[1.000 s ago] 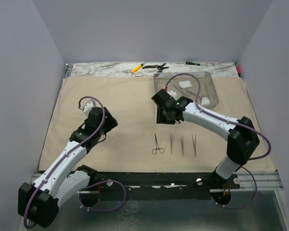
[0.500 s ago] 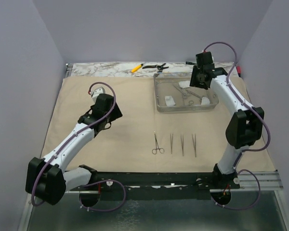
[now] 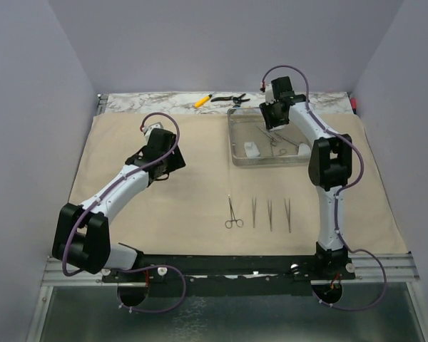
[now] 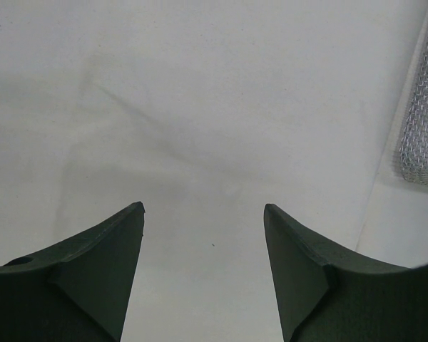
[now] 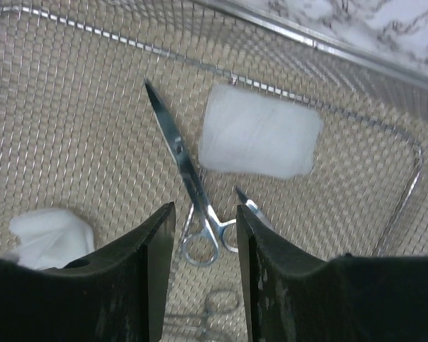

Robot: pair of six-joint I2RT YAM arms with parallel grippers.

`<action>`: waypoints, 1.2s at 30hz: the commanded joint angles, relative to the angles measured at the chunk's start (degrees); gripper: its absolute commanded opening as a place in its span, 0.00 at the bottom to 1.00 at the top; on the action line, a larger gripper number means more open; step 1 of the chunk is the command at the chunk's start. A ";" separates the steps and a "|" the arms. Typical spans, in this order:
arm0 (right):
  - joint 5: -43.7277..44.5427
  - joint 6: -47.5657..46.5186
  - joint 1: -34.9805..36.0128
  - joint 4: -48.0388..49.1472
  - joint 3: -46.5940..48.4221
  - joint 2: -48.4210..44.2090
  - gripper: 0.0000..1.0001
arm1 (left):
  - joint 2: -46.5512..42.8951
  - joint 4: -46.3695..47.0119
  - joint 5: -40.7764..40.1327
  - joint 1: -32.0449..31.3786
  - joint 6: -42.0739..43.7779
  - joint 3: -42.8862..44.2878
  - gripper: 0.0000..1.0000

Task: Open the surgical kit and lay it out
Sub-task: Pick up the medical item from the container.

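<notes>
The beige cloth wrap lies spread flat over the table. On it, at the back right, stands the mesh-bottomed tray. Inside are a pair of scissors, a clamp's rings and two white gauze pieces. My right gripper hangs open just above the scissors' rings, holding nothing. One clamp and three tweezers lie in a row on the cloth's near part. My left gripper is open over bare cloth, left of the tray.
A yellow pen and black-handled pliers lie on the marble strip behind the cloth. A thin pointed steel tip shows beside my right finger. Grey walls close in the left, right and back.
My right gripper went from the tray's front left corner to its far side, then slid left over its contents. The left gripper moved further forward and right over the cloth.
</notes>
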 commanded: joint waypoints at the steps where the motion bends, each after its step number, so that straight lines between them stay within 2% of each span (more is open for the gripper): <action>1: -2.66 -6.50 0.01 -1.36 5.89 5.64 0.43 | 0.77 1.09 3.18 1.26 1.68 1.90 0.69; 8: -7.89 -7.49 0.01 -4.98 9.10 9.69 0.39 | 2.45 0.94 2.51 2.92 1.54 1.70 0.69; 16: -8.27 -7.22 -0.03 -4.63 8.13 10.22 0.35 | 3.53 0.99 4.21 4.44 1.26 1.30 0.69; 31: -9.21 -7.61 0.02 -5.30 10.60 14.52 0.34 | 1.33 0.77 5.24 6.34 1.80 0.30 0.69; 33: -9.32 -7.43 0.03 -5.93 10.98 15.08 0.29 | 1.14 0.76 5.33 6.48 1.76 0.12 0.69; 36: -9.29 -6.25 0.01 -7.32 12.08 15.48 0.17 | 0.88 0.67 5.58 6.64 1.75 -0.08 0.69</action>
